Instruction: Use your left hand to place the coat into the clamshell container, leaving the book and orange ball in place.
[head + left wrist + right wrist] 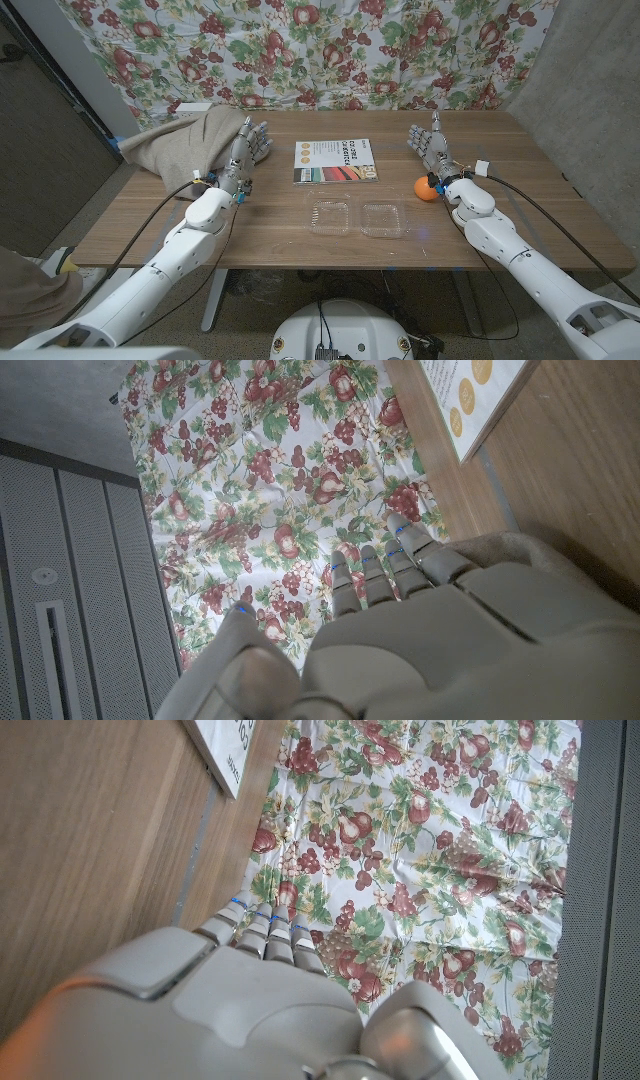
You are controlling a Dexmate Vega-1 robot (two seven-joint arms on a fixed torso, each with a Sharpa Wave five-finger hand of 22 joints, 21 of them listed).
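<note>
Looking down from the head view, the whole wooden desk (140, 215) shows w/ everything on it; the wrist views give close-ups of each robot hand's back against the fruit-print curtain (330, 50), w/ some desk wood and a corner of the book.

Left wrist view: left robot hand (420, 630) w/ fingers (400, 560) reaching toward the curtain, a strip of beige coat (520, 550) just beside the hand, and a corner of the book (470, 400) past that. Right wrist view: right robot hand (240, 1000), bare desk wood and a book corner (225, 750); the coat and ball are seen from the head view, not here.

Coat (175, 145) lies bunched on the desk well left of the book (337, 161), partly hanging off the desk's left edge. Left robot hand (245, 150) stands just at the coat's right edge, between coat and book, fingers up and apart, holding nothing; can't tell if it touches the cloth.

Orange ball (424, 187) sits right of the book, just beside the right robot hand (430, 148), which is raised w/ fingers spread, gripping nothing.

Clear clamshell container (358, 217) lies open in front of the book, both halves flat on the desk, nothing inside.
</note>
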